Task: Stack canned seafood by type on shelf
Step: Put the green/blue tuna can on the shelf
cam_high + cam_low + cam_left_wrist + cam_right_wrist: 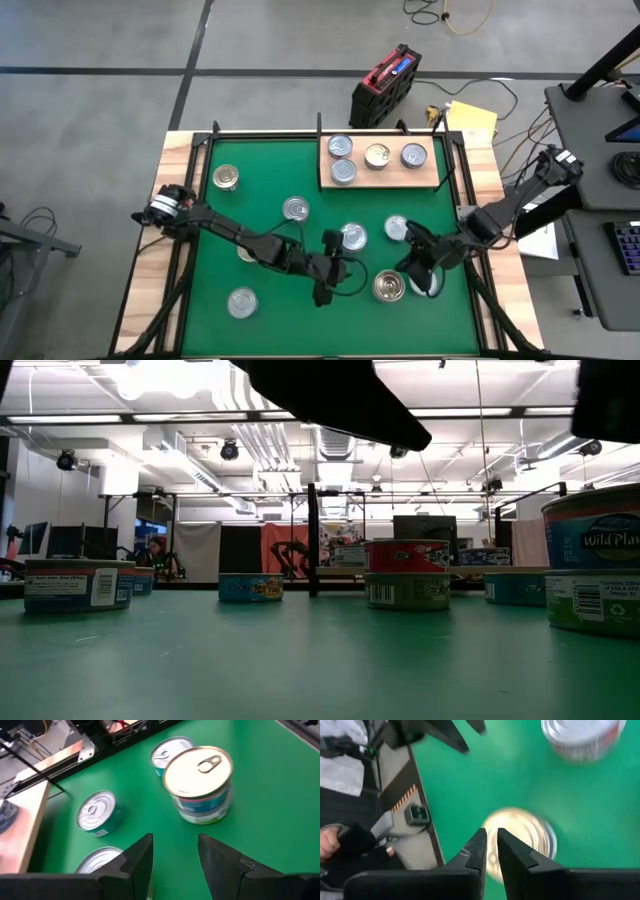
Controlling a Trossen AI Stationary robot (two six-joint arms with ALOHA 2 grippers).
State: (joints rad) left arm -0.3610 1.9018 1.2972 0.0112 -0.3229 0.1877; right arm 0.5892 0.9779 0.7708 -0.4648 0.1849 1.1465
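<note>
Several canned seafood tins lie scattered on the green mat, and several more sit on the pale wooden shelf at the far edge. My left gripper hangs open near the mat's middle. Nothing is between its fingers, and a gold-lidded tin stands just beyond them. My right gripper hovers shut on the other side of that gold-lidded tin and holds nothing. In the right wrist view the tin shows blurred below the gripper.
Silver-lidded tins stand close behind both grippers, and others are at the left. Black frame rails border the mat. A person's bare hand shows beyond the table's edge.
</note>
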